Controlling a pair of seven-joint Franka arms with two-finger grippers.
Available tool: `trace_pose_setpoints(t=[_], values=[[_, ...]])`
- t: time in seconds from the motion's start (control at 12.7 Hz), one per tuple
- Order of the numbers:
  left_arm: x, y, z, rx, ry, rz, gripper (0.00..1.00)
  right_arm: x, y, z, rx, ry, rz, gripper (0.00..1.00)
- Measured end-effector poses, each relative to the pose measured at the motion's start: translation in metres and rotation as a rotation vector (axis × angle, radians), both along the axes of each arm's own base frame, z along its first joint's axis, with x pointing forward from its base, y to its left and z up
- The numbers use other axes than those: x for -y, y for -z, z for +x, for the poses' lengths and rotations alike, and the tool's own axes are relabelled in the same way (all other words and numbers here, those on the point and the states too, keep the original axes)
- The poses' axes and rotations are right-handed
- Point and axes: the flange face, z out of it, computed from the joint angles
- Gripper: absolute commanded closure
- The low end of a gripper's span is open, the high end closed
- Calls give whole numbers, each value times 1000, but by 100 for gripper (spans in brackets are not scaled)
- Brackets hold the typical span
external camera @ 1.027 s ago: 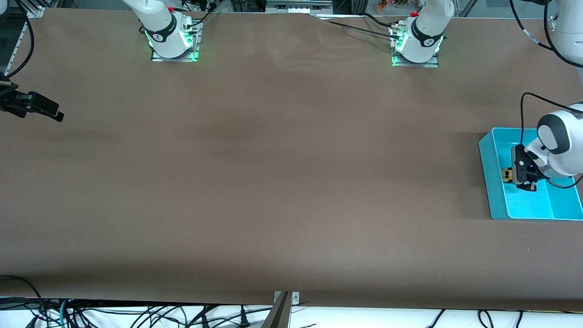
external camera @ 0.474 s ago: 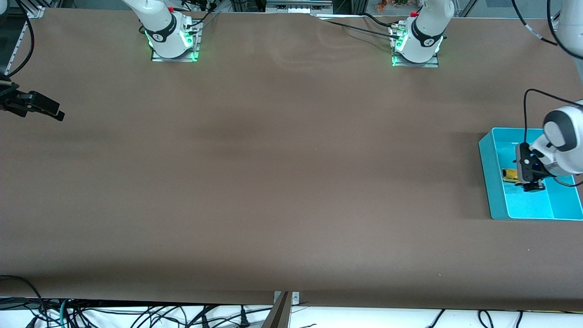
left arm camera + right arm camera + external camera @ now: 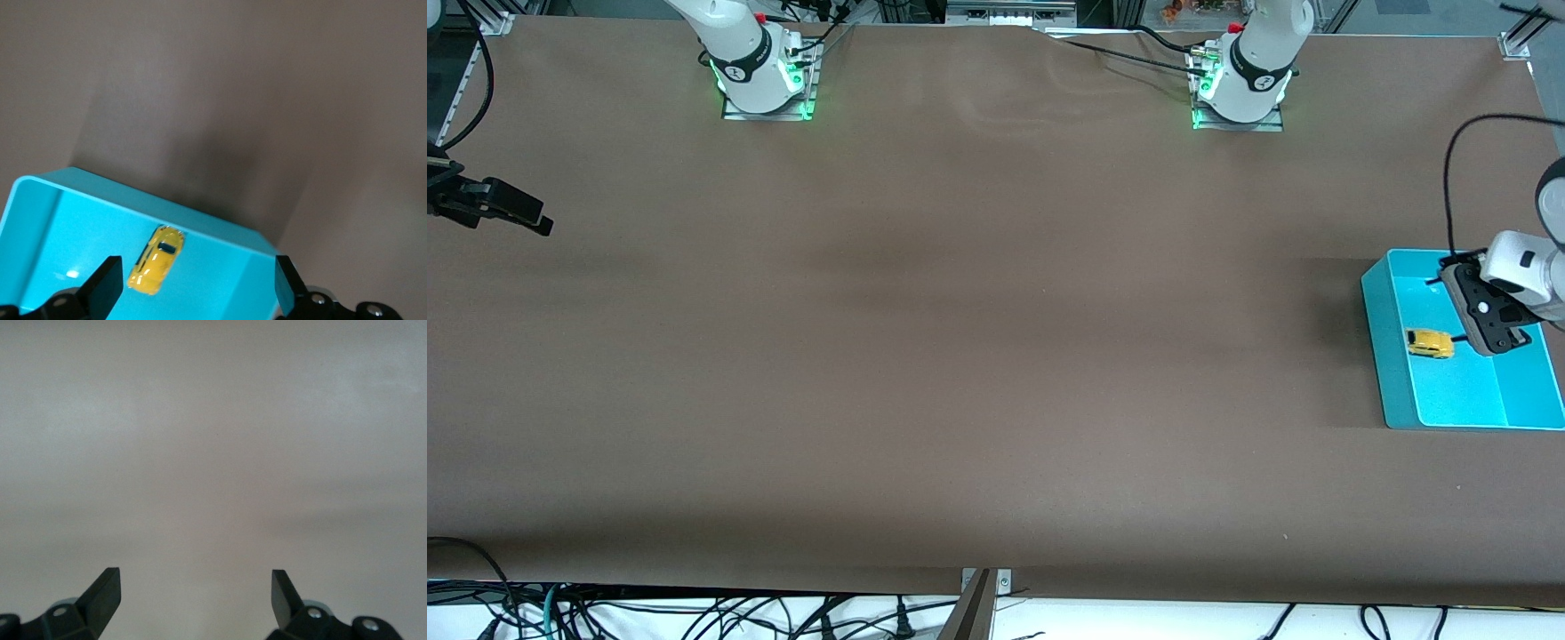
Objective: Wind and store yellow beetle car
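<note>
yellow beetle car (image 3: 1430, 343) now sits free in cyan bin (image 3: 1383, 342), near its wall toward the right arm's end. left gripper (image 3: 193, 283) has let go, spread wide, lifted above bin, so storing looks done. right gripper (image 3: 195, 587) waits over bare table (image 3: 960, 356) at its own end, also spread.

the tiny yellow beetle car (image 3: 1430, 343) (image 3: 156, 259) sits upright on its wheels inside the cyan bin (image 3: 1383, 338) (image 3: 40, 220).

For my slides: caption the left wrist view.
Open left gripper above the yellow beetle car lying in the cyan bin.

Front camera high, facing robots. Left wrist camera looks down on cyan bin (image 3: 40, 220), shared with front view (image 3: 1383, 356). Right wrist: bare table.
</note>
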Motion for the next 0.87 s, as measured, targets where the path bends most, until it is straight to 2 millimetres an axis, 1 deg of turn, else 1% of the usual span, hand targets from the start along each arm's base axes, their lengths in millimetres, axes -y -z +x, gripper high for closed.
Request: trace_pose_setpoints(t=[0.16, 0.4, 0.55, 0.63, 0.71, 0.87], values=[[38, -46, 5, -24, -186, 31, 0, 0, 0, 0, 0, 0, 0, 0], [77, -95, 6, -19, -526, 67, 0, 1, 0, 0, 0, 2, 0, 0], [112, -125, -3, 8, -712, 112, 0, 2, 0, 0, -1, 4, 0, 0], [129, -141, -10, 24, -767, 122, 0, 2, 0, 0, -1, 4, 0, 0], [138, -153, -17, 34, -795, 126, 0, 3, 0, 0, -1, 5, 0, 0], [137, -172, -26, 47, -823, 130, 0, 6, 0, -1, -2, 12, 0, 0]])
